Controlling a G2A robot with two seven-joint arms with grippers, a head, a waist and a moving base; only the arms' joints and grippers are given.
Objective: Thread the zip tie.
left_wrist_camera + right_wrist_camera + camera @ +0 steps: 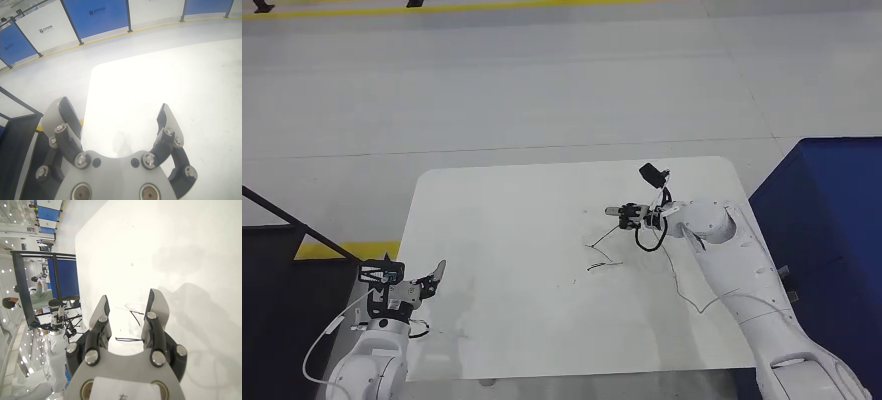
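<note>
The zip tie [602,265] lies loose on the white tabletop [502,220], a little toward the robot's right of the middle. It shows as thin dark strands, bent and partly lifted off the surface. Whether these are one piece or more I cannot tell, and no head or slot can be made out. The right gripper [128,293] hangs just beside and over it, jaws about half open with nothing between the pads. In its wrist view the strands fall in the gap between the two fingers [105,306], which looks like lining up for a pick: the opening straddles the tie so that closing could catch a strand. Because so thin a thing lies nearly flat, the pads would probably have to come right down to the surface, and a raised bend seems the easiest place to take hold. The left gripper [114,101] sits well apart, over the near left corner of the tabletop, wide open and also holding nothing. Its place reads as waiting clear of the work, ready to take the other end once the tie is lifted, since threading likely needs the tail held in one gripper and the head steadied in the other. By this reading nothing is threaded yet.
</note>
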